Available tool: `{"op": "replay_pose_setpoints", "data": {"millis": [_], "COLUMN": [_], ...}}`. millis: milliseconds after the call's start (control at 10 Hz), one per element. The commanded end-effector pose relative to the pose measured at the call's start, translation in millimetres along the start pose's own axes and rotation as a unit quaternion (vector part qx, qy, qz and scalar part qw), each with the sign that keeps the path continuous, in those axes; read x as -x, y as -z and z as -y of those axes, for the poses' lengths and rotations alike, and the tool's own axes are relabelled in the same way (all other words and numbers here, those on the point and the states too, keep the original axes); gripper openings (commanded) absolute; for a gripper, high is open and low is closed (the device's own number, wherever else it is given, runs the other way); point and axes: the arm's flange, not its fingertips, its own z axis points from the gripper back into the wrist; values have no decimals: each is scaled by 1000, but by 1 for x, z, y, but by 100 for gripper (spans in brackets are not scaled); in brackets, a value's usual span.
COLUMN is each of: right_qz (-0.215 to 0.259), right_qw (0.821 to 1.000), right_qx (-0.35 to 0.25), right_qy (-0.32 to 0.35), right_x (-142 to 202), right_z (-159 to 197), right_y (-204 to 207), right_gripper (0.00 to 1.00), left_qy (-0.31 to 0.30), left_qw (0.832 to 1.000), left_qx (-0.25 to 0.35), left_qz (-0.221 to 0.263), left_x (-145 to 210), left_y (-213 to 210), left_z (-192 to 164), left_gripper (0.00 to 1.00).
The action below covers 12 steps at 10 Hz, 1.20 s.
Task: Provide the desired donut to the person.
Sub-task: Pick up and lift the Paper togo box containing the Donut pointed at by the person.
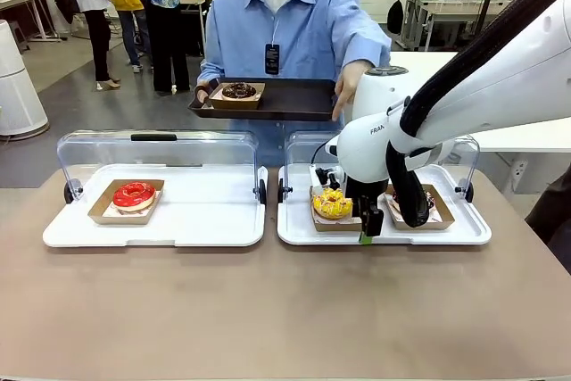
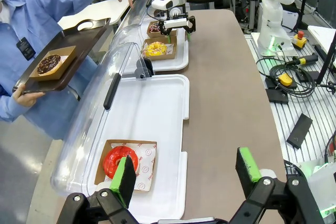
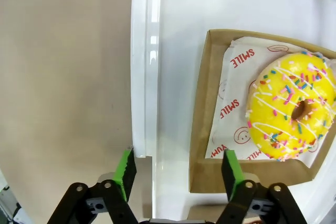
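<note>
The person (image 1: pixel 294 28) in a light blue shirt holds a dark serving tray (image 1: pixel 294 100) carrying a chocolate donut (image 1: pixel 239 90), and points a hand (image 1: pixel 346 86) down toward the right white tray (image 1: pixel 401 234). On that tray lies a yellow sprinkled donut (image 1: pixel 332 203) (image 3: pixel 291 106) in a cardboard boat (image 3: pixel 202 129). My right gripper (image 1: pixel 365 231) (image 3: pixel 178 169) hangs open low over the tray's front rim, just beside the yellow donut, holding nothing. My left gripper (image 2: pixel 186 171) is open and raised, well away from the left tray and its red donut (image 2: pixel 119 161) (image 1: pixel 134 194).
A second, dark donut (image 2: pixel 155 27) sits on the right tray behind my right arm. Both white trays have clear lids (image 1: pixel 156 153) raised at the back. Bare brown table (image 1: pixel 268 310) stretches in front of the trays.
</note>
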Motion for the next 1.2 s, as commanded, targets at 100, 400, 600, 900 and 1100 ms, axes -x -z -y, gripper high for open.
{"op": "replay_pose_setpoints", "data": {"millis": [100,400,600,900,1100], "right_qz": [-4,-7,-15,-18,-24], "right_qw": [1000,1000,1000,1000,999], "right_qx": [10,7,6,3,4], "right_qy": [-8,-5,-14,-23,-27], "right_x": [1,2,1,1,-1], "right_z": [6,6,4,1,-2], "right_y": [0,-1,-3,-5,-6], "right_gripper": [0,5,0,0,0], "left_qy": [4,4,4,4,4], "left_qw": [1000,1000,1000,1000,1000], "left_qx": [-2,-2,-2,-2,-2], "left_qz": [7,7,7,7,7], "left_x": [-1,-1,-1,-1,-1], "left_y": [0,0,0,0,0], "left_z": [0,0,0,0,0], "left_gripper": [100,100,100,100,100]}}
